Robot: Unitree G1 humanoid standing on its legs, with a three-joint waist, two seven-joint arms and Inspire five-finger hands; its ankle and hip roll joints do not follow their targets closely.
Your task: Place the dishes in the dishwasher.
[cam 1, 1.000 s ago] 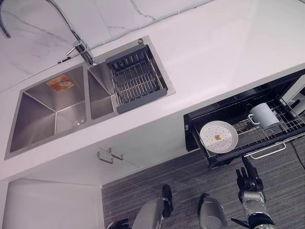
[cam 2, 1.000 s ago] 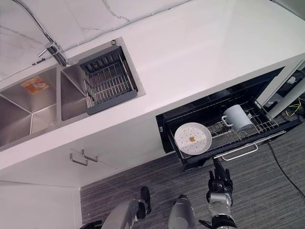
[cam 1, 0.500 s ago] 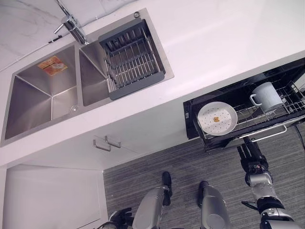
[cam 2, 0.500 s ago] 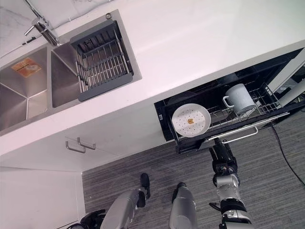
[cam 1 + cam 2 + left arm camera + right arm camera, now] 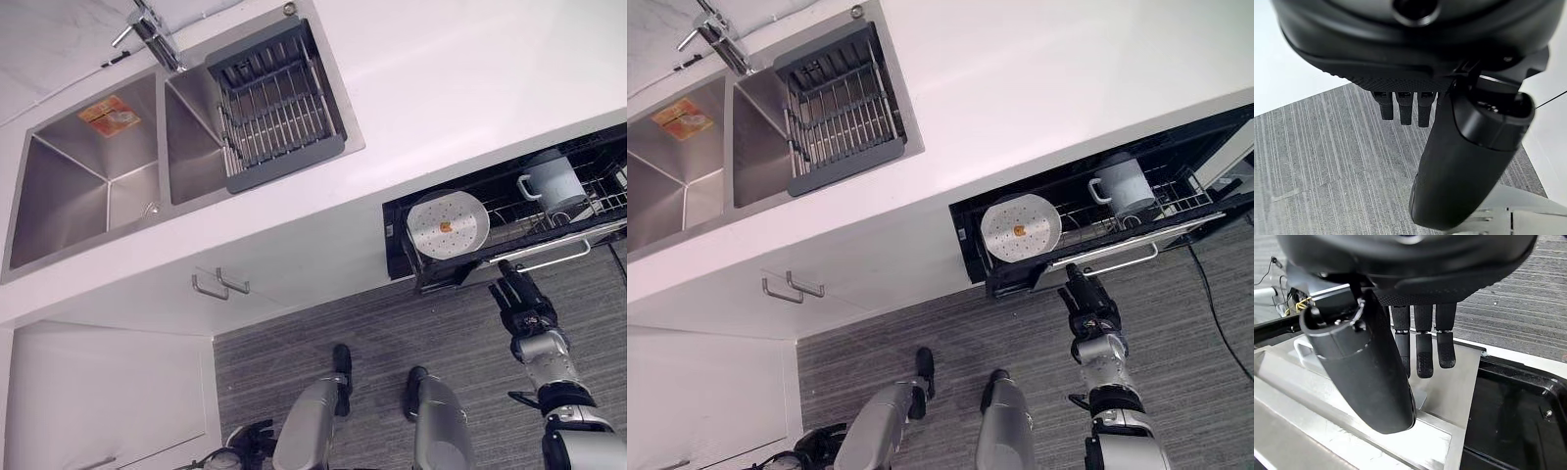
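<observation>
Dishwasher rack (image 5: 573, 211) holding plate (image 5: 448, 224) and mug (image 5: 554, 183), right hand (image 5: 520, 305) at its front

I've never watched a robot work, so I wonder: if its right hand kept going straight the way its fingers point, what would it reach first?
Most likely the silver front panel of the pull-out dishwasher drawer, beside its metal bar handle. The right hand, fingers straight, points at it; depth is hard to judge.

Dishwasher rack (image 5: 509, 230) pulled out under white counter (image 5: 470, 88); white plate (image 5: 448, 224) and grey mug (image 5: 552, 182) stand in it.
</observation>
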